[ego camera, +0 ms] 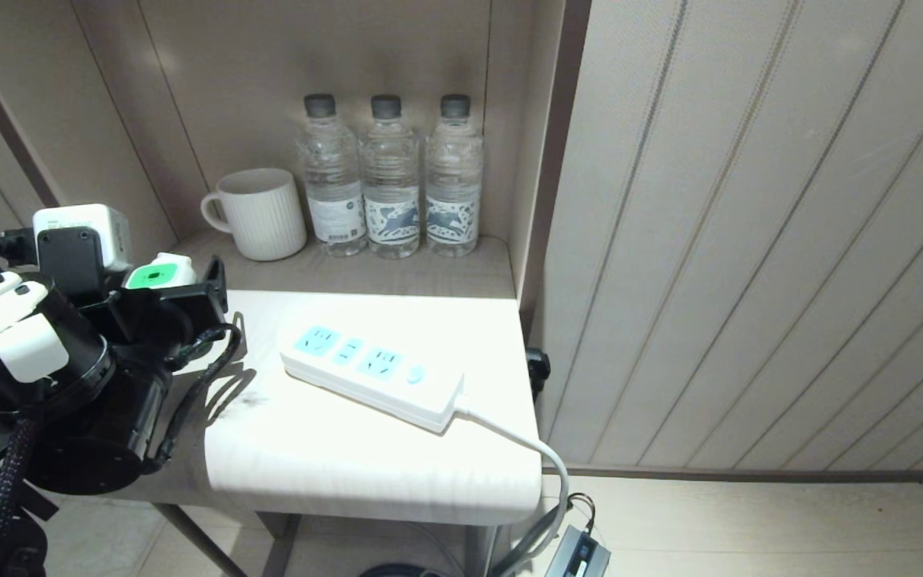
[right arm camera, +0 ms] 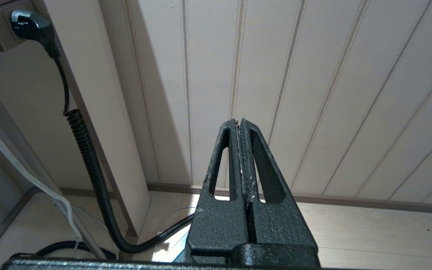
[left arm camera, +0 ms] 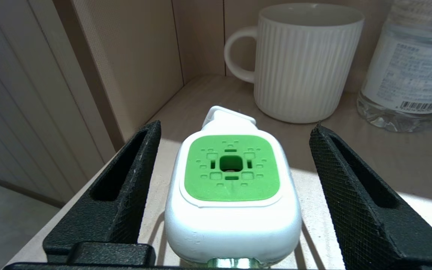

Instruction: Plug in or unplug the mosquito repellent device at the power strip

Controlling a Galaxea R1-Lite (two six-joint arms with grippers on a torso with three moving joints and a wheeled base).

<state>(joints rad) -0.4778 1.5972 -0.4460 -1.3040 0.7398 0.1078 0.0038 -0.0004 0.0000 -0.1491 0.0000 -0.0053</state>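
We note our left gripper (left arm camera: 234,195) spread wide, the mosquito repellent device (left arm camera: 232,187) standing free between its fingers (left arm camera: 124,187), well apart from the power strip (ego camera: 373,370); a careless withdrawal could clip and topple it.

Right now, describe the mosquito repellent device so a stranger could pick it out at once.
Start at the pale bedside table under the wall niche and go to its left edge, in front of the ribbed white mug. There, between the left gripper's open black fingers, stands the small white squarish mosquito repellent device. Its green top face sets it apart.
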